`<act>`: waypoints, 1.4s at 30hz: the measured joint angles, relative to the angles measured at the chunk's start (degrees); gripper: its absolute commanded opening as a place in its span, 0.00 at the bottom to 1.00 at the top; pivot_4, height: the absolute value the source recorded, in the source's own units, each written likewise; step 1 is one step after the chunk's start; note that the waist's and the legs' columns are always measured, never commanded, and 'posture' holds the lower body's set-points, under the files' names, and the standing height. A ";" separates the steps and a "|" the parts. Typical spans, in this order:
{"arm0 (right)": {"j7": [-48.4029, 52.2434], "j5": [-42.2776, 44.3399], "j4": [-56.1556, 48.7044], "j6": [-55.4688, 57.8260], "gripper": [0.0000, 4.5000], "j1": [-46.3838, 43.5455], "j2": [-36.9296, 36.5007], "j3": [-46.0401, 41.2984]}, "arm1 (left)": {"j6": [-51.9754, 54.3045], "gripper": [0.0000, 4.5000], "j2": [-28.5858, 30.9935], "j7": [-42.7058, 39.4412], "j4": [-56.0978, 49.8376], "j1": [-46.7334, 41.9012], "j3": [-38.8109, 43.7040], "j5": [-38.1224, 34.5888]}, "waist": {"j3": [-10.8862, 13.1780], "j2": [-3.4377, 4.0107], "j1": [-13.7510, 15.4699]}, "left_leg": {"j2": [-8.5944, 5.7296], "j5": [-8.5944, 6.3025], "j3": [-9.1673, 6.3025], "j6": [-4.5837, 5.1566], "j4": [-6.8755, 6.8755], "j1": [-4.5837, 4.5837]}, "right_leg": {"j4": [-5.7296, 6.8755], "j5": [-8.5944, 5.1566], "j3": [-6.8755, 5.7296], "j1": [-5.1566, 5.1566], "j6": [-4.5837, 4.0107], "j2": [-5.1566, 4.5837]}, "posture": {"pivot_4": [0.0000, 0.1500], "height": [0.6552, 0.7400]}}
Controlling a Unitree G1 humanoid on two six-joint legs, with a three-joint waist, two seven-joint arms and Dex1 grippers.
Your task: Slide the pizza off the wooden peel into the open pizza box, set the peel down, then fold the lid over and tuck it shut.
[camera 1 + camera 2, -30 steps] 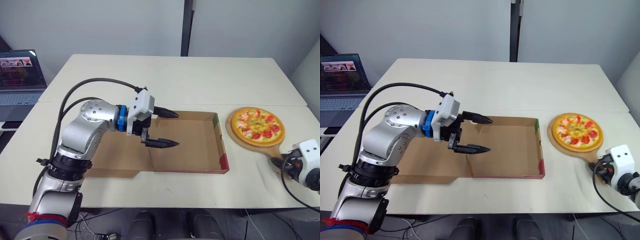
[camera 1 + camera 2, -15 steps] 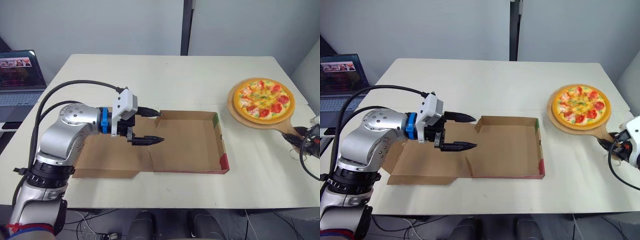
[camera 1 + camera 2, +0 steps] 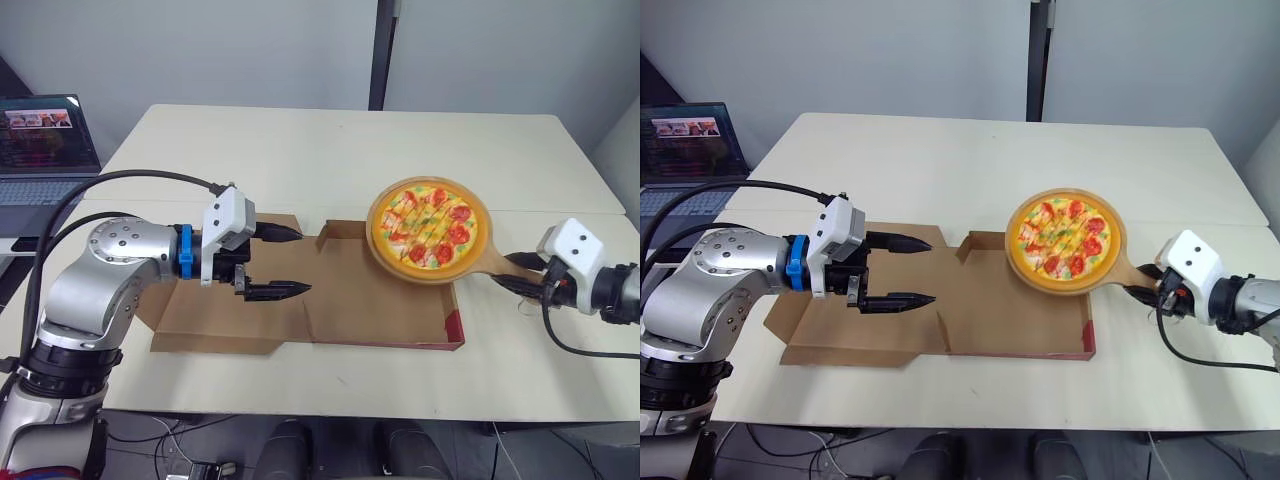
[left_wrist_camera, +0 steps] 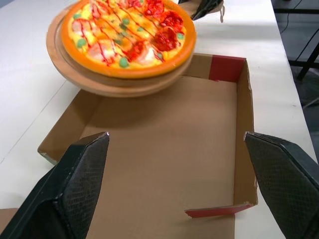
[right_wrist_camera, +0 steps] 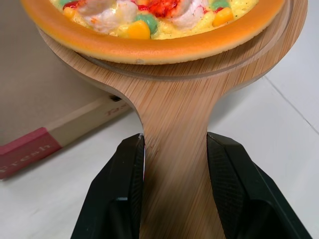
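Pizza transfer, loading stage. My right gripper [image 5: 174, 142] is clamped on the flat handle of the wooden peel [image 3: 495, 262], one black finger on each edge. It carries the pizza [image 3: 429, 222] clear above the far right part of the open pizza box [image 3: 370, 310]. The pizza is a thick disc with a glossy orange crust and moulded-looking toppings. I judge it stiff and fairly light, likely to slide off whole rather than sag. The peel is rigid pale wood with straight grain and a shallow raised ring round its blade. That lip may hold the disc until the tilt is steep, then let it go suddenly. The hold sits far from the load, so I expect some twisting at the handle. The box is thin brown cardboard with low walls and a red-printed front edge, probably light enough to skid on the smooth counter [image 3: 300, 150]. Its lid [image 3: 200, 325] lies flat to the left. My left gripper [image 3: 300, 260] hovers there with its fingers spread, holding nothing.
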 measured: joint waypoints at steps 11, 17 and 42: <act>1.65 -6.62 2.79 -7.16 0.35 -5.56 0.04 6.05 | -0.08 1.00 1.29 0.00 -0.30 0.31 0.10 0.02 | 0.01 0.00 -0.15 | 0.01 0.00 0.00 0.00 -0.01 0.01 | 0.02 0.00 0.00 -0.01 -0.01 0.03 | 1.00 1.00; 1.63 -9.18 4.89 -9.25 0.35 -6.84 0.03 6.46 | -0.70 1.00 1.47 -0.11 -0.29 0.37 0.10 0.07 | 0.01 0.00 -0.16 | 0.00 0.00 0.01 0.00 0.00 0.01 | 0.02 0.00 0.00 -0.02 -0.01 0.03 | 1.00 1.00; -5.61 -17.11 19.57 -19.66 0.35 -17.26 -0.31 -0.45 | -2.19 1.00 -0.55 -0.05 0.10 -0.48 -0.86 0.85 | 0.01 0.01 -0.09 | 0.01 0.00 0.02 0.00 0.00 0.02 | 0.08 0.01 0.02 -0.02 -0.03 -0.01 | 1.00 1.00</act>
